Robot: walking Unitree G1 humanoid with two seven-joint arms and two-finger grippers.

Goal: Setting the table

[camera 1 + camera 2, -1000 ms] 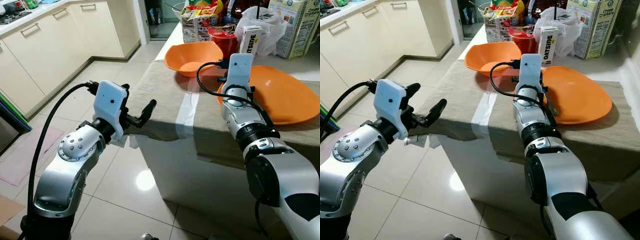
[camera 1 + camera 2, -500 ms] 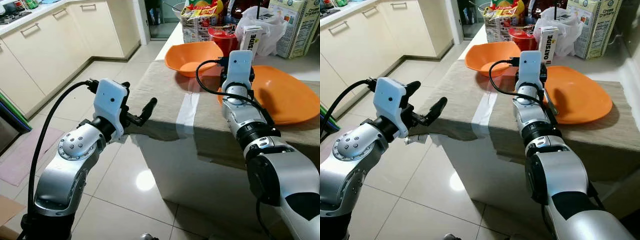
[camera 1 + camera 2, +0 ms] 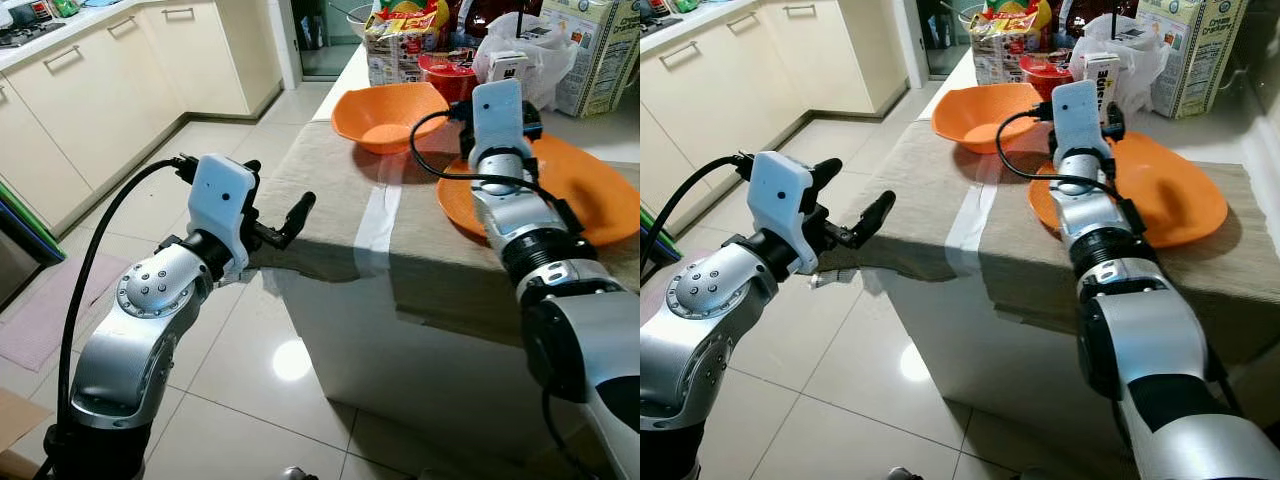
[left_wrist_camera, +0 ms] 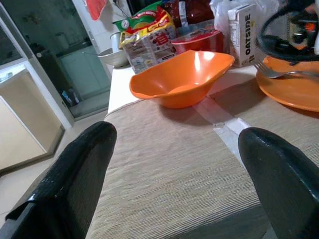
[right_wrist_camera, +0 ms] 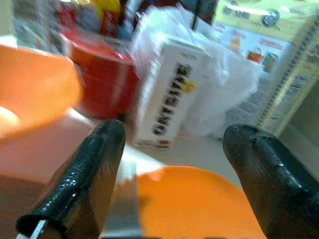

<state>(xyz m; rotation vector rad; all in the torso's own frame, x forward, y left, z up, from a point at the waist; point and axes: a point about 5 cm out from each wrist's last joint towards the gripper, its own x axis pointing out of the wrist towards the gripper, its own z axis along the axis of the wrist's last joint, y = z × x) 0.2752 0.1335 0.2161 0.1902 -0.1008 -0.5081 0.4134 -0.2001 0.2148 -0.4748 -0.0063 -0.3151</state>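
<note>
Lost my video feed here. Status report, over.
Left gripper open, off the table's near corner. Right gripper open over the orange plate; fork on its rim. Carton just ahead.

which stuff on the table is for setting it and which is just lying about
For the job:
orange plate
fork on the plate
orange bowl
right pincer, open above the plate

Lying about:
Oatside carton
red tub
snack bag
white plastic bag
cracker box
</note>
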